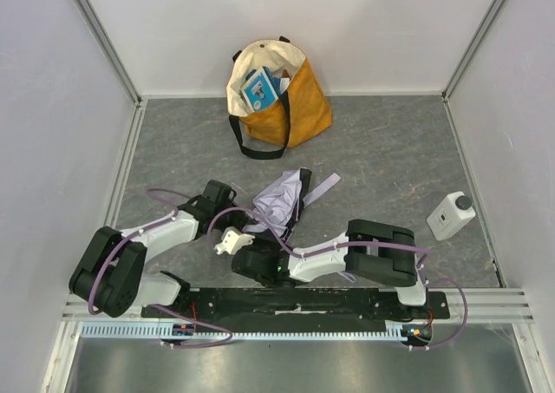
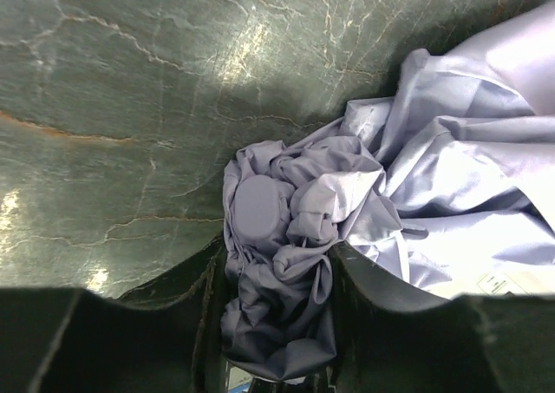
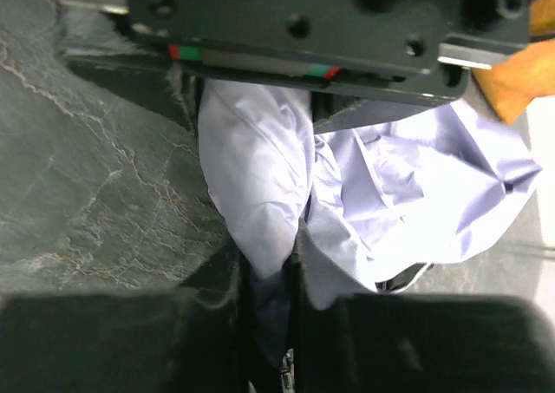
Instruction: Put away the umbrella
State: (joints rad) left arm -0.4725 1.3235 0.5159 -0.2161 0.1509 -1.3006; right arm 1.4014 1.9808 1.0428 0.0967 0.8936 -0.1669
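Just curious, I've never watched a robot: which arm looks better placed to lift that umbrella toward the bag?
Probably left: the left fingers clamp a thick bunch of the umbrella near its end, while the right fingers pinch only a loose fold. Hard to be sure.

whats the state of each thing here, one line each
umbrella, collapsed, canopy loose and crumpled, lying on the table
left tool, shut on bunched umbrella fabric
right tool, shut on a fold of umbrella fabric
tote bag, upright, mouth open, items inside
white bottle, dark cap on, clear of both arms
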